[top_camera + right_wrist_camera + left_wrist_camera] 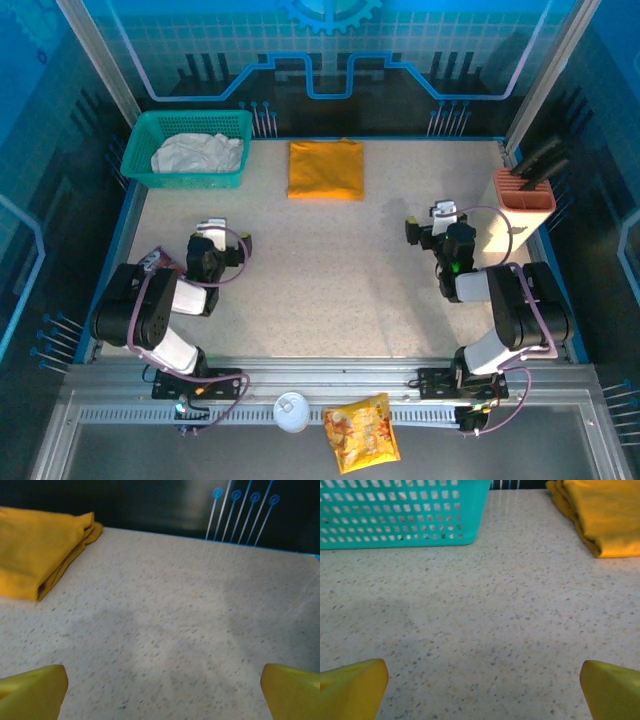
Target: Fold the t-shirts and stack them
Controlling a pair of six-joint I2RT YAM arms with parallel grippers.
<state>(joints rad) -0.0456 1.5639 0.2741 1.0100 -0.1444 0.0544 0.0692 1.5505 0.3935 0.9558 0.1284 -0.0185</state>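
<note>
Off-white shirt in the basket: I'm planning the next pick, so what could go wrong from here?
The off-white shirt lies crumpled in the teal basket; the left tool may snag the mesh or drag the basket. Unfolding it nearby could disturb the folded mustard shirt.

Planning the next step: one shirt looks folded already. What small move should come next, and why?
Probably send the left gripper toward the teal basket: the off-white t-shirt lies crumpled inside, the mustard t-shirt is already folded, and the left jaws are open, empty and nearest.
</note>
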